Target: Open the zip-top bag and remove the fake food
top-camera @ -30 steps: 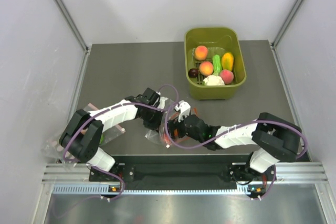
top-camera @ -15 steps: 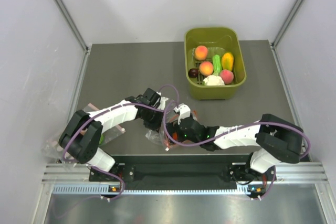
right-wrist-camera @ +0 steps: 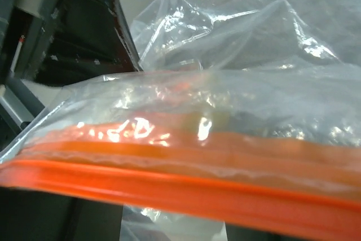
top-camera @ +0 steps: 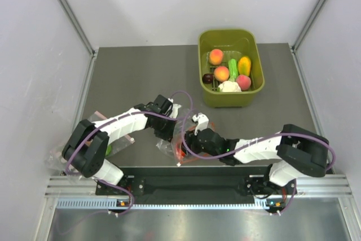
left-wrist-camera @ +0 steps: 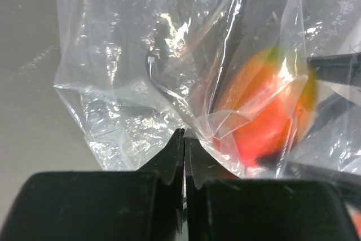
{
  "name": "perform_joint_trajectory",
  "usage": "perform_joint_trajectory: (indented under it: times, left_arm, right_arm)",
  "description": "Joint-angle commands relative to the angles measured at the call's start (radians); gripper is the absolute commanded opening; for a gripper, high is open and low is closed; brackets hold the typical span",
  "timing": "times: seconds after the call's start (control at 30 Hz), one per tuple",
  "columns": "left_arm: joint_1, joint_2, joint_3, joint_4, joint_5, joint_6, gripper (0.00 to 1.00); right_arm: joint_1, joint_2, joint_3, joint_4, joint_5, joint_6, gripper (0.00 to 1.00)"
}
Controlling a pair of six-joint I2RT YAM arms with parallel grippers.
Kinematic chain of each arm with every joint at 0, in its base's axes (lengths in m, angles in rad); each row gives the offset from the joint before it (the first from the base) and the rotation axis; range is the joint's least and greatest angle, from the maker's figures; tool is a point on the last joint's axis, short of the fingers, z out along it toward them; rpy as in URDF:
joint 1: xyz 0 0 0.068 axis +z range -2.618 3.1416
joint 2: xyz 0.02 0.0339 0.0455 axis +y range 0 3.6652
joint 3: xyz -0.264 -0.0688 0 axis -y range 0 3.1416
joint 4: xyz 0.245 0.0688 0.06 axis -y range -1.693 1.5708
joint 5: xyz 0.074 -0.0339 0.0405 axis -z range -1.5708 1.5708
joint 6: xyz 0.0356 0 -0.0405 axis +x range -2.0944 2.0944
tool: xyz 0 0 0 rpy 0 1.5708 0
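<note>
The bag (top-camera: 171,146) lies well apart from the green bin (top-camera: 228,101), on the robot's side of it. Its film looks light, crinkly and slippery, with an orange-red toy (left-wrist-camera: 265,111) inside. The left gripper (left-wrist-camera: 184,135) pinches a fold of the film. How wide the right gripper (top-camera: 190,138) stands I cannot tell. The stiffer orange strip (right-wrist-camera: 197,193) is likely the surest hold.

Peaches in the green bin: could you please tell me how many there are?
3 in the green bin: one peach far-left, one in the middle, one near-right beside the cauliflower. More could lie underneath.
</note>
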Motion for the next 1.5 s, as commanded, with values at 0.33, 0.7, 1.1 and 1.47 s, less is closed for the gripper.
perform_joint_trajectory:
  times: [0.33,0.7,1.1,1.47]
  left_arm:
    - [-0.003,-0.057,0.042,-0.025,-0.092,0.001,0.00]
    - [0.040,-0.149,0.039,-0.031,-0.209,-0.014,0.00]
    - [0.203,-0.288,0.040,-0.025,-0.260,-0.020,0.00]
    - [0.226,-0.336,0.043,-0.033,-0.295,-0.039,0.62]
  right_arm:
    - [0.016,-0.462,-0.133,-0.176,0.216,-0.032,0.31]
    - [0.016,-0.721,-0.154,-0.428,0.331,-0.030,0.32]
    - [-0.043,-0.815,-0.078,-0.589,0.444,-0.151,0.33]
    - [-0.328,-0.847,0.094,-0.614,0.305,-0.358,0.33]
